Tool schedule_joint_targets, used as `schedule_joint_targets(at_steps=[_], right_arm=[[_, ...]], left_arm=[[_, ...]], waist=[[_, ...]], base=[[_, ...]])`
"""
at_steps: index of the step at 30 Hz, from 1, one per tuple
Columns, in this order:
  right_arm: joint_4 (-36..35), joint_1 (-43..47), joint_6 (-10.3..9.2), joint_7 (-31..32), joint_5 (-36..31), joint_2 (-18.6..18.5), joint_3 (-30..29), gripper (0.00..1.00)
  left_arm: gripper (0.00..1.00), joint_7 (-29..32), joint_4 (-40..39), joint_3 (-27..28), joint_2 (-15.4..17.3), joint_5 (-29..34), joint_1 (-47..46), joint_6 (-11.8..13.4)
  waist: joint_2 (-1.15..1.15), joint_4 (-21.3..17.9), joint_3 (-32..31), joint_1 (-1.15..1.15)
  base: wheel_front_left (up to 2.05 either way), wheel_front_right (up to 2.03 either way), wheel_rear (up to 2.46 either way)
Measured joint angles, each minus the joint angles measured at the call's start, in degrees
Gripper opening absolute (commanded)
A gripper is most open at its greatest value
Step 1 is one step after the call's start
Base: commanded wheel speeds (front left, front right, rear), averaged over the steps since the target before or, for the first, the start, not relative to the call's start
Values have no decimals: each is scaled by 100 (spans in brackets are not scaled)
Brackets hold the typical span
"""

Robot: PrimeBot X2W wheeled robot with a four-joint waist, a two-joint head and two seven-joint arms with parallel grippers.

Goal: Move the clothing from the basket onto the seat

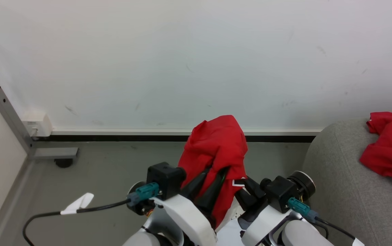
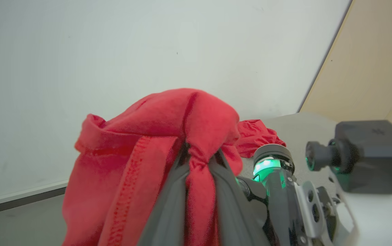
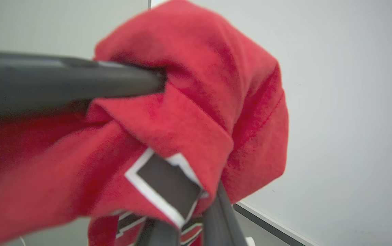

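Pinches the red clothing [image 1: 216, 147] tight between left jaws; grips it with right jaws, gap impossible to tell.

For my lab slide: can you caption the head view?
Both grippers hold a red jersey aloft, near the grey sofa bearing another red garment.

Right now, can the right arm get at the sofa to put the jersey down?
Probably yes. The sofa lies close beside the right gripper and nothing stands between them, but the left gripper also grips the jersey.
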Motion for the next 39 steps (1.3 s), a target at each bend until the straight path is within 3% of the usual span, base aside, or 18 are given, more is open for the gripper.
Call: schedule_joint_targets(at_steps=[2, 3, 10, 21, 39], right_arm=[[-41, 18, 0, 0, 15, -1, -59, 0], [-60, 25, 0, 0, 15, -1, -100, 0], [-243, 335, 0, 0, -148, -29, -721, 0], [-415, 494, 0, 0, -313, -367, -1012, 0], [-1050, 745, 0, -1, -448, -1032, -1405, 0]], left_arm=[[67, -42, 26, 26, 22, 0, 12, 7], [100, -68, 40, 43, 25, -2, 23, 10], [100, -459, 263, 156, 96, -22, 246, 92], [100, -789, 561, 70, 102, -15, 383, 54], [100, -966, 765, -285, -89, -4, 364, -69]], waist=[[0, -2, 11, 0], [0, -5, 16, 0], [0, -122, 32, 0], [0, -566, 64, 0], [0, -1777, 205, 0]], base=[[0, 0, 0], [0, 0, 0], [0, 0, 0], [0, 0, 0], [0, 0, 0]])
